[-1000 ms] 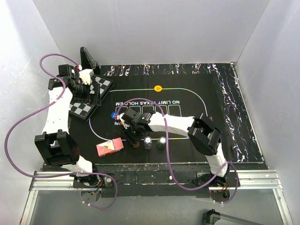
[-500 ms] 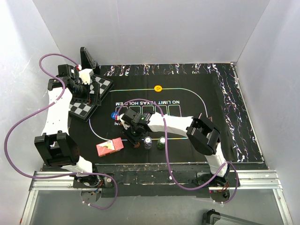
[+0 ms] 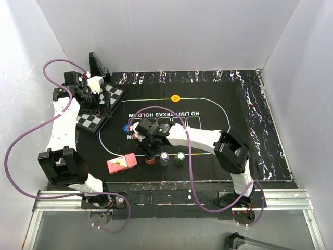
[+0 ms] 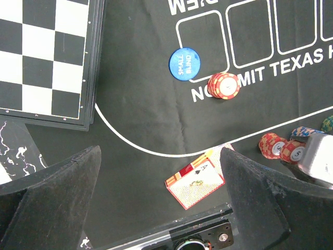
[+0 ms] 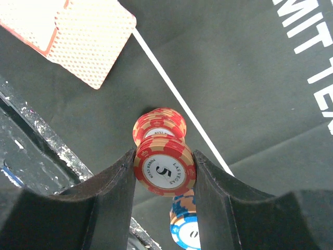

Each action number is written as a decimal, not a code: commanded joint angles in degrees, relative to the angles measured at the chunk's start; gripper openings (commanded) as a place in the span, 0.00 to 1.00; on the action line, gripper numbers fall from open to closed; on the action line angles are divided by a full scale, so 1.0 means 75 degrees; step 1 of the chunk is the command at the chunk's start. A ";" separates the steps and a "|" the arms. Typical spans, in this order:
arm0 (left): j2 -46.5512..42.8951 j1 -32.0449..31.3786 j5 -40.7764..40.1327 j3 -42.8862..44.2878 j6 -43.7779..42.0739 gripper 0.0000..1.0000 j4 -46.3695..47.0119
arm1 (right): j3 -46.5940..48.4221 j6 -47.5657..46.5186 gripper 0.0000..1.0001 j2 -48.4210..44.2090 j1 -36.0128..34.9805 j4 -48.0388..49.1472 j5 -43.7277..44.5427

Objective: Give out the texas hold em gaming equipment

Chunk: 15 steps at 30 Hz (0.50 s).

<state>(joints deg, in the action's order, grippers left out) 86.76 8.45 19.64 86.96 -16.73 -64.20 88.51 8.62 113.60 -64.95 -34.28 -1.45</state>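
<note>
My right gripper (image 5: pixel 164 165) (image 3: pixel 150 154) is shut on a short stack of red poker chips (image 5: pixel 165 172), with both fingers pressed against its rim. A second red stack (image 5: pixel 158 124) stays on the black mat just beyond it. Blue-white chips (image 5: pixel 184 229) (image 3: pixel 164 158) and green chips (image 3: pixel 179 158) stand beside them. The red-backed card deck (image 3: pixel 122 163) (image 4: pixel 196 178) lies left of the gripper. Another red stack (image 4: pixel 224 86) sits by the blue small-blind disc (image 4: pixel 184 64) (image 3: pixel 126 127). A yellow disc (image 3: pixel 175 97) lies farther back. My left gripper (image 4: pixel 160 152) (image 3: pixel 99 107) hangs open, holding nothing.
A black-and-white chessboard (image 3: pixel 96 117) (image 4: pixel 41 57) lies at the mat's left, under my left arm. A dark upright stand (image 3: pixel 98 65) is behind it. The metal rail (image 3: pixel 171 198) runs along the near edge, and purple cables loop over both arms.
The right jaws have narrowed onto the red chips, and the right arm's elbow has shifted slightly to the right. The left arm has not moved.
</note>
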 commanded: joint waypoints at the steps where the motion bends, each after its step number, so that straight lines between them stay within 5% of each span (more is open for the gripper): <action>1: -0.0330 0.0022 -0.0029 0.0078 -0.0066 1.00 0.0100 | 0.0608 -0.0259 0.40 -0.0650 0.0081 -0.0104 0.0486; 5: -0.0248 0.0022 -0.0005 0.0089 -0.0054 1.00 0.0100 | 0.1053 -0.0236 0.26 -0.0779 0.0735 -0.0280 0.0546; 15: -0.0037 0.0034 0.0030 0.0007 -0.0113 1.00 0.0065 | 0.2704 0.0151 0.17 0.0156 0.3524 -0.0480 0.0883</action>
<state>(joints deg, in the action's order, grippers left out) 86.80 8.47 19.66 86.96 -16.91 -64.20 101.49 8.84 111.46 -44.62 -36.97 1.17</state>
